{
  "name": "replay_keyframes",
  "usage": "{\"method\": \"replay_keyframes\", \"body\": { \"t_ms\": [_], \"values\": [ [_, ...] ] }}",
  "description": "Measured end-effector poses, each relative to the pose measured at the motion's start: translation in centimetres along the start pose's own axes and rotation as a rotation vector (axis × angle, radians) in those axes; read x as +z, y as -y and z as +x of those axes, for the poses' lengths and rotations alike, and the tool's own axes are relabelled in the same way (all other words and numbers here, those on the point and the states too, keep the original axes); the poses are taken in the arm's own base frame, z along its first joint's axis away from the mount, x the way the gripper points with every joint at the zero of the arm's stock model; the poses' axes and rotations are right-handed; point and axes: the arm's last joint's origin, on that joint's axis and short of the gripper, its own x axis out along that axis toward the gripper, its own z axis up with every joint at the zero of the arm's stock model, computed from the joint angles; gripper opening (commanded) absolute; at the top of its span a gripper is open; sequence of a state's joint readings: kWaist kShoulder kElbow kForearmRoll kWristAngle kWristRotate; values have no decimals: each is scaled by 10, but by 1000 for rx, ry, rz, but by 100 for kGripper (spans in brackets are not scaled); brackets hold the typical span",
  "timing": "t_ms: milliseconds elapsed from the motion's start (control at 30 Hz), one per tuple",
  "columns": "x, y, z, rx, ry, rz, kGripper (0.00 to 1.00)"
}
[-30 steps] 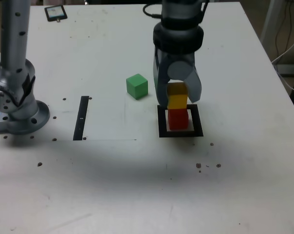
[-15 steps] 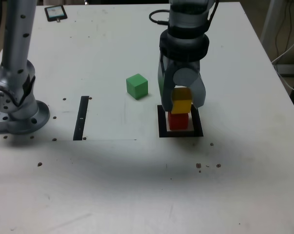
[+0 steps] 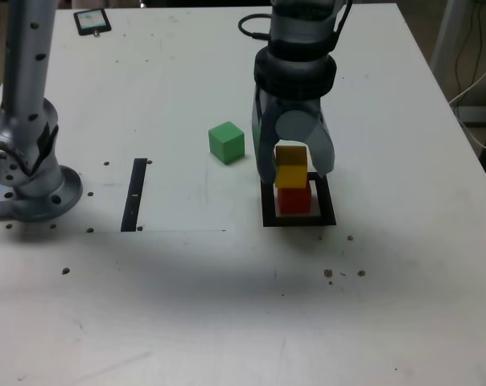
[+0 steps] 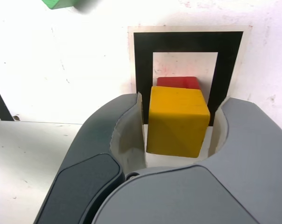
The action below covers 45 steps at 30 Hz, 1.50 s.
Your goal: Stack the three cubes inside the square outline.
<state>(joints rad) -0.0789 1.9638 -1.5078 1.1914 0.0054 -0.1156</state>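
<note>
The yellow cube (image 3: 291, 173) sits on top of the red cube (image 3: 294, 199), and both stand inside the black square outline (image 3: 267, 217). My gripper (image 3: 294, 170) hangs straight over the stack with a finger on either side of the yellow cube. In the wrist view the yellow cube (image 4: 178, 121) has a thin gap to each finger, so the gripper (image 4: 178, 105) is open. Behind it the red cube (image 4: 178, 82) peeks out within the square outline (image 4: 143, 60). The green cube (image 3: 226, 142) lies alone on the table towards the exterior view's left of the stack, and its edge (image 4: 61, 3) shows in the wrist view.
A narrow black strip (image 3: 135, 194) lies flat on the white table, between the stack and the arm's grey base (image 3: 30, 177). A small dark device (image 3: 92, 21) rests at the far edge. A black cable (image 3: 251, 24) loops behind the arm.
The yellow cube came down onto the red cube. The jaws have since spread a little off its sides, and the gripper has shifted slightly toward the exterior view's left.
</note>
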Motion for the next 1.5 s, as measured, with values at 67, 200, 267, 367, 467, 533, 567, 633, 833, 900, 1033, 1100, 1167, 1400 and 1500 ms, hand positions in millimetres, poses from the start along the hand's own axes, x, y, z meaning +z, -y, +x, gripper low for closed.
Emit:
{"method": "replay_keyframes", "body": {
  "t_ms": [67, 200, 267, 367, 467, 533, 567, 633, 833, 900, 1033, 1100, 1167, 1400, 1500],
  "values": [
    [-1, 0, -1, -1, 3, 1, 99],
    [-5, -1, -6, -2, 17, 0, 99],
    [-10, -2, -9, 5, 19, 0, 99],
    [-24, -9, -16, 32, 16, -13, 99],
    [-44, -32, -21, 56, 8, -60, 99],
    [-56, -49, -16, 59, -18, -95, 99],
    [-62, -57, -13, 57, -28, -111, 99],
    [-73, -71, -6, 55, -37, -137, 99],
    [-93, -93, 4, 76, -44, -182, 99],
    [-94, -96, 9, 76, -41, -194, 99],
    [-89, -98, 22, 74, -22, -217, 99],
    [-85, -98, 32, 74, -16, -235, 99],
    [-81, -100, 38, 73, -31, -240, 97],
    [-67, -115, 68, 61, -114, -285, 76],
    [-66, -116, 65, 53, -115, -285, 61]
  ]
}}
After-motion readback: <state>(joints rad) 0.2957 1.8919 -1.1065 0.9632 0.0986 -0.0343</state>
